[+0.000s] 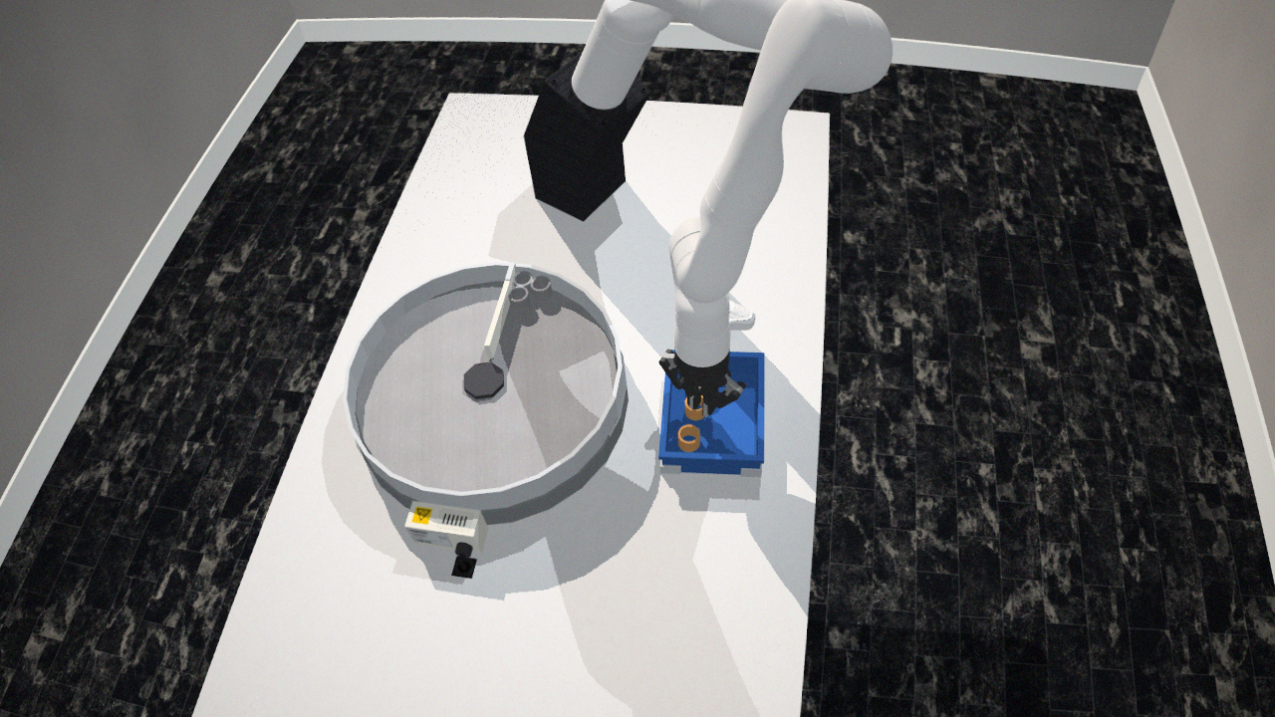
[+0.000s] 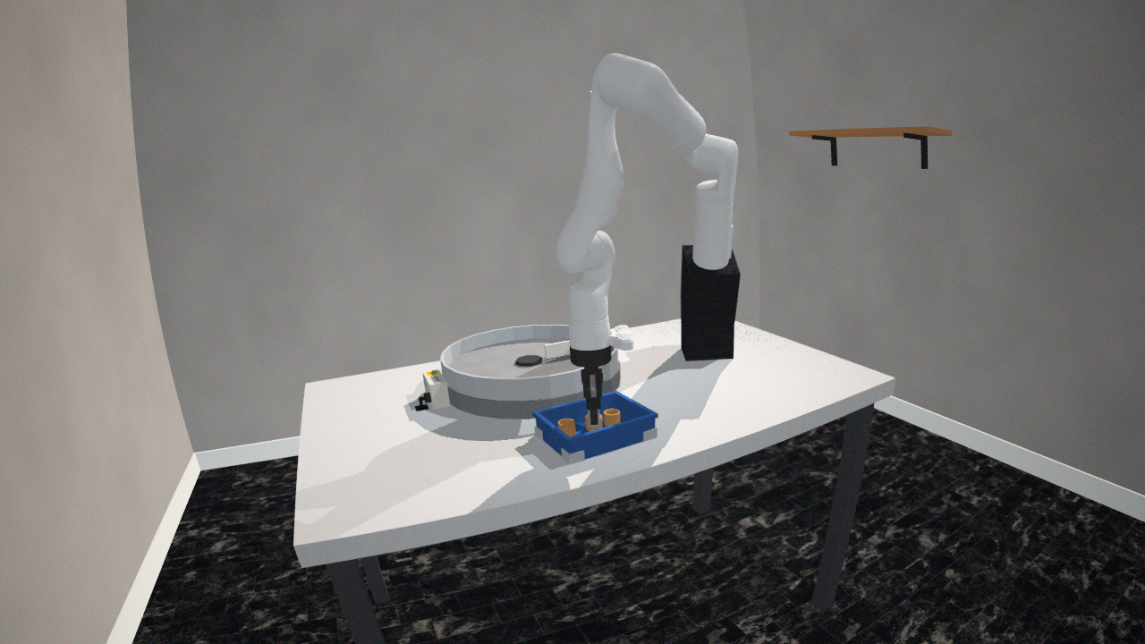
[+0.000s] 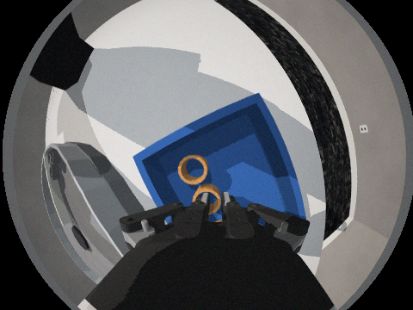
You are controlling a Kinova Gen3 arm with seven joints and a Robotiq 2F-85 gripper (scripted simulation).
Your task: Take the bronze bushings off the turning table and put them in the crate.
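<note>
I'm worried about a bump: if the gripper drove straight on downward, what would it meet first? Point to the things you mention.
Probably the middle bronze bushing (image 1: pixel 692 415) (image 2: pixel 593 427) (image 3: pixel 208 188), right at the fingertips of the gripper (image 1: pixel 699 408) (image 2: pixel 594 421) (image 3: pixel 215 199); otherwise the crate (image 1: pixel 759 400) (image 2: pixel 616 439) (image 3: pixel 258 181) floor. Depth is unclear.

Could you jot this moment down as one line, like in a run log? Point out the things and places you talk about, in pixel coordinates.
gripper (image 1: pixel 703 410) (image 2: pixel 594 419) (image 3: pixel 215 199): slightly open, low in crate (image 1: pixel 759 405) (image 2: pixel 598 444) (image 3: pixel 281 151) | bronze bushings: three in crate | steel bushings (image 1: pixel 541 283): on turning table (image 1: pixel 427 418) (image 2: pixel 512 387) (image 3: pixel 92 172)
</note>
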